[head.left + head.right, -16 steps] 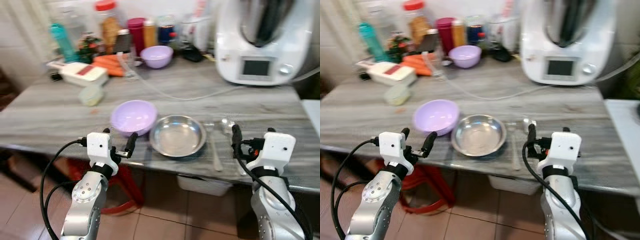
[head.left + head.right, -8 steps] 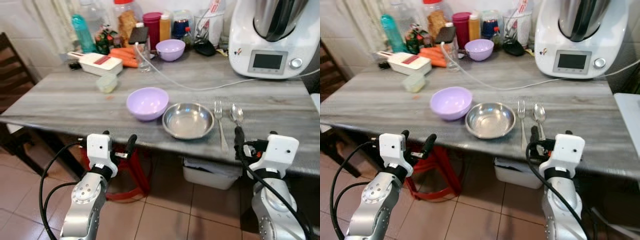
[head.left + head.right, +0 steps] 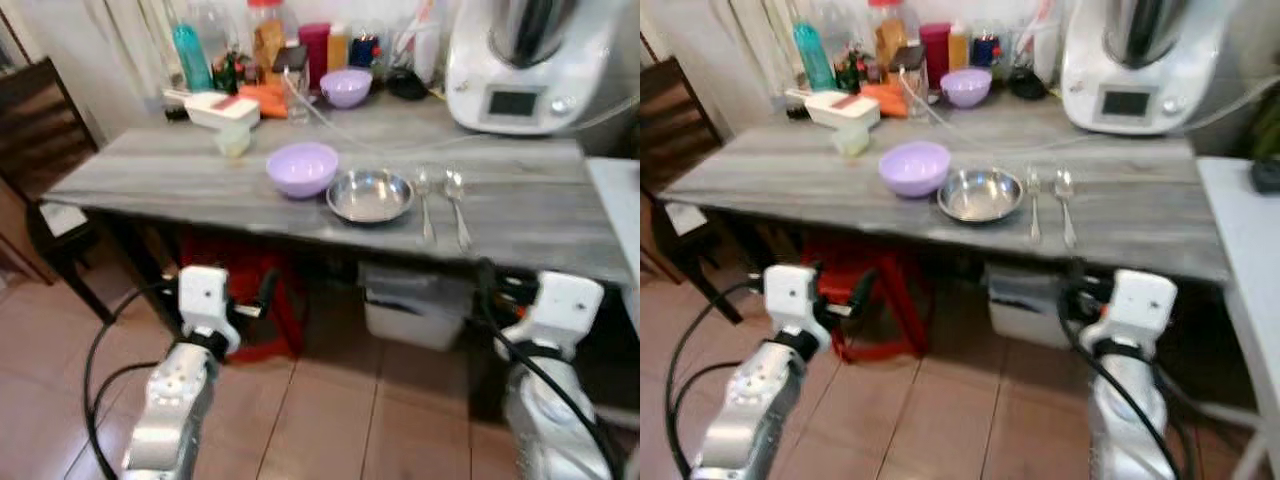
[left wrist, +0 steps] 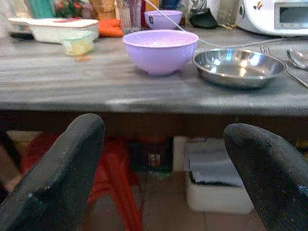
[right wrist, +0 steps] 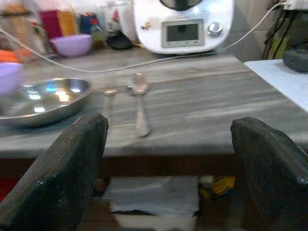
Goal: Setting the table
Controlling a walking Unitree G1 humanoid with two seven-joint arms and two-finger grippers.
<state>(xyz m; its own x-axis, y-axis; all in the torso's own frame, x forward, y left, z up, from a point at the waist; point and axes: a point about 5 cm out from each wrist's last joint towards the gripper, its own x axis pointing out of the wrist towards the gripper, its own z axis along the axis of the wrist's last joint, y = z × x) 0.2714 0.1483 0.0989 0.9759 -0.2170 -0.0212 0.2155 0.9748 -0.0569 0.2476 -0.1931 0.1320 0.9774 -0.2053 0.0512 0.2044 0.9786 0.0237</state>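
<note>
Both grippers are held before the table (image 3: 180, 180), a little above the height of its edge, and nothing is grasped. The left gripper (image 4: 159, 168) and the right gripper (image 5: 168, 163) are seen with fingers spread apart. On the table, ahead, a steel dish (image 3: 370, 195) is placed beside a purple bowl (image 3: 303, 167). The fork (image 3: 424, 200) and spoon (image 3: 456, 203) are laid just right of the dish, long axes pointing away from the robot; the right arm is judged nearer to them.

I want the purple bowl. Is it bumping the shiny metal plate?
Touching. The left wrist view shows the purple bowl's side meeting the metal plate's rim.
</note>
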